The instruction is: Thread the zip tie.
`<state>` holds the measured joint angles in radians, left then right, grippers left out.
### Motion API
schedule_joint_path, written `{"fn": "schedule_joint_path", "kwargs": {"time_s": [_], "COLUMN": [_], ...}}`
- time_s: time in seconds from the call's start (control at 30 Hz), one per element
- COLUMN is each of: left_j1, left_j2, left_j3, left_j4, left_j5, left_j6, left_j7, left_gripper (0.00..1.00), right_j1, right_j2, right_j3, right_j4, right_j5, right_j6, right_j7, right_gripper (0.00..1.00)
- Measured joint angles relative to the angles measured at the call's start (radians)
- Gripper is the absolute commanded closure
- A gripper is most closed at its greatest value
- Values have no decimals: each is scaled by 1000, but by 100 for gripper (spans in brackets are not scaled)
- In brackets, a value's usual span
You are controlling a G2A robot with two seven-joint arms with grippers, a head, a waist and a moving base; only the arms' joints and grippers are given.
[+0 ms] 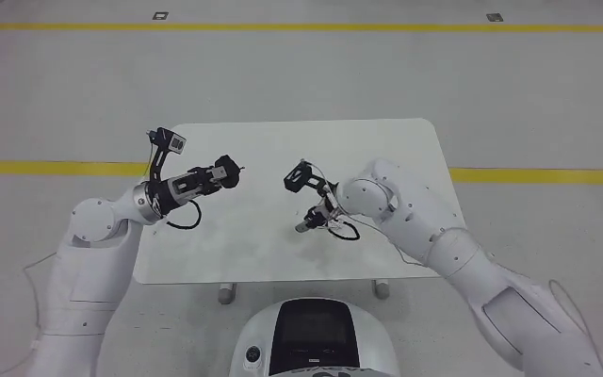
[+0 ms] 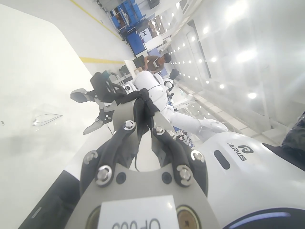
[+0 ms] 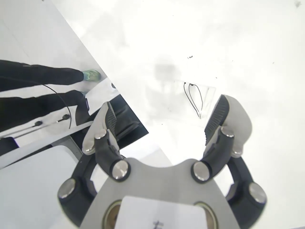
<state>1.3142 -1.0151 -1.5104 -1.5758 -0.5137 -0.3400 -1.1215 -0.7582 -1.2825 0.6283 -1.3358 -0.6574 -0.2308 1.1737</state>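
The left gripper (image 2: 143, 97) is closed, its fingers (image 2: 124, 110) drawn together at the tips. Dark, bunched material sits between and over the tips. I cannot tell whether that is something it grips or part of the fingers themselves. In the top view this gripper (image 1: 231, 172) hangs above the left half of the table (image 1: 377, 141), pointing toward the middle, and a thin dark sliver pokes out from its tip, too small to identify.

The right gripper (image 3: 164, 117) is spread wide with nothing between its ribbed pads (image 3: 218, 116). From above it (image 1: 300, 177) is over the middle of the table and faces the left gripper, with a clear gap between the two. The left wrist view also shows it (image 2: 89, 110) farther off, its jaws apart and raised off the tabletop (image 2: 35, 60).

The tie (image 3: 194, 100) lies flat on the table (image 3: 166, 24), ahead of the right gripper's open fingers and apart from them. It is a thin black strand bent into a narrow loop, its two runs meeting at a point at one end. It rests on a clear sheet (image 3: 210, 91), which may be a bag. The left wrist view shows the same loop (image 2: 46, 118) on the clear sheet (image 2: 45, 108), near the right gripper but below it. Neither gripper touches it.
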Motion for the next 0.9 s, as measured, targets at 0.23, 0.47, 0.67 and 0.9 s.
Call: {"fn": "schedule_joint_path", "kwargs": {"time_s": [0.23, 0.47, 0.67, 0.9], "left_j1": [0, 0, 0, 0], "left_j2": [0, 0, 0, 0], "left_j3": [0, 0, 0, 0], "left_j4": [0, 0, 0, 0], "left_j5": [0, 0, 0, 0], "left_j6": [0, 0, 0, 0], "left_j7": [0, 0, 0, 0], "left_gripper": [100, 100, 100, 100], "right_j1": [22, 17, 41, 27], "right_j2": [-12, -17, -43, -40], "right_j3": [-39, -59, -92, -94], "right_j4": [38, 51, 124, 128], "right_j5": [-18, -67, -55, -92], "right_j6": [-42, -60, -90, -77], "right_j7": [19, -18, -52, -69], "right_gripper": [0, 0, 0, 0]}}
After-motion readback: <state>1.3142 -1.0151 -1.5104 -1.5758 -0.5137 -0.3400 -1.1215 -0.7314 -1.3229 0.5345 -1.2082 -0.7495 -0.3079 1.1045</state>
